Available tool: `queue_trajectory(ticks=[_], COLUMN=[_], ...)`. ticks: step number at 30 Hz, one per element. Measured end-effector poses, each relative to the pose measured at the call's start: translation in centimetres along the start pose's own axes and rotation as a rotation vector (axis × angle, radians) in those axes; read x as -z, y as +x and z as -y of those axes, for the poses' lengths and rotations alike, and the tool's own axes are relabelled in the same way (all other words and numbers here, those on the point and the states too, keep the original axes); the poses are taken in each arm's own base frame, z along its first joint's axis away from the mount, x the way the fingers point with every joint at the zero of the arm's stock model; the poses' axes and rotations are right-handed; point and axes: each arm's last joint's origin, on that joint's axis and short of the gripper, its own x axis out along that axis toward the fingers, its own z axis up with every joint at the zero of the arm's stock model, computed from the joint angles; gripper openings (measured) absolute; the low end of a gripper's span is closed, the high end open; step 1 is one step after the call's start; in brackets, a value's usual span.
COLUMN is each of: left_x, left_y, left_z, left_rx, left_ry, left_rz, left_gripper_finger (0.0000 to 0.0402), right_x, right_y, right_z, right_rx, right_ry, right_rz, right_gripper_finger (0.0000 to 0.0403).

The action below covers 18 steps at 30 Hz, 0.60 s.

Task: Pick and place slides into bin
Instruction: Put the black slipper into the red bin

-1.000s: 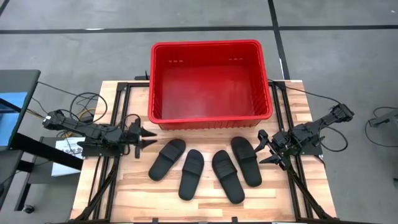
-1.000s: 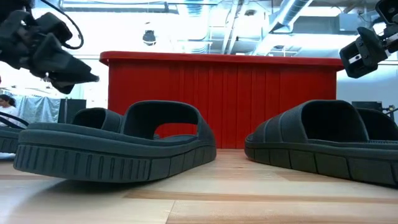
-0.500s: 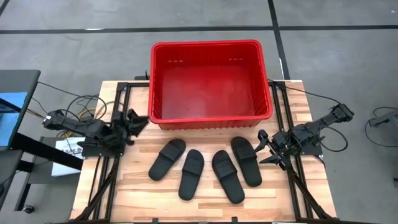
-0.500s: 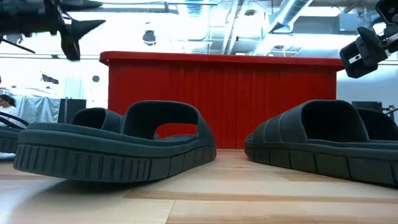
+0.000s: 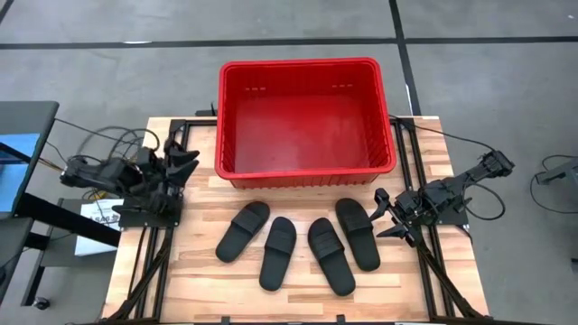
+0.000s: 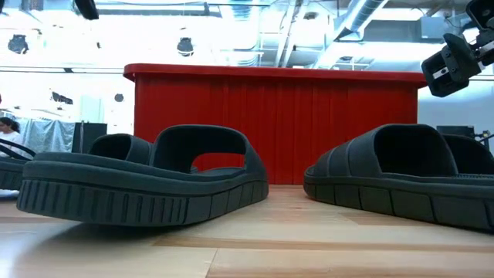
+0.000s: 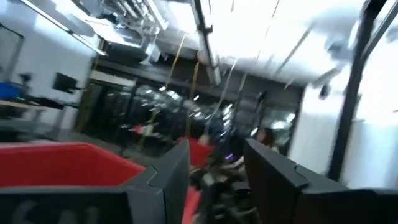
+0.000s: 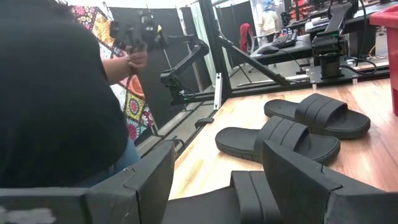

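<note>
Left claw (image 5: 185,161) swung binward; right wrist shows a person (image 8: 59,93).

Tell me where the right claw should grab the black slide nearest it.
Probably the wide strap of the rightmost matte black slip-on slide, taken from above. It lies flat, sole down, in front of the red plastic bin, and the strap arches clear of the footbed. The right claw waits open beside it.

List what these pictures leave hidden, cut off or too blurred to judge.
- Low view: the left gripper is out of frame; the right gripper is cut off by the edge.
- Low view: the bin shows only its wall; its inside is hidden, and the near slides screen the rest.
- Left wrist view: motion blur smears everything beyond the fingers.
</note>
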Motion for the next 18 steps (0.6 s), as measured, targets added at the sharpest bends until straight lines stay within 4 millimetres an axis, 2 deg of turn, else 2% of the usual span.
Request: queue_trajectory(ticks=[5, 12, 18], left_x=[-1.6, -1.3, -1.9], left_y=[1.6, 4.3, 6.7], left_z=[0.7, 2.3, 3.7], left_rx=[-0.106, -0.092, -0.065], left_ry=[0.117, 0.333, 0.433], left_rz=[-0.177, -0.415, -0.562], left_gripper_finger=[0.0142, 0.0142, 0.0142], right_x=[0.0, 0.0, 0.0], right_y=[0.0, 0.0, 0.0], right_z=[0.0, 0.0, 0.0], right_rx=[0.0, 0.0, 0.0], right_ry=[0.0, 0.0, 0.0], right_rz=[0.0, 0.0, 0.0], right_gripper_finger=[0.0233, 0.0233, 0.0233])
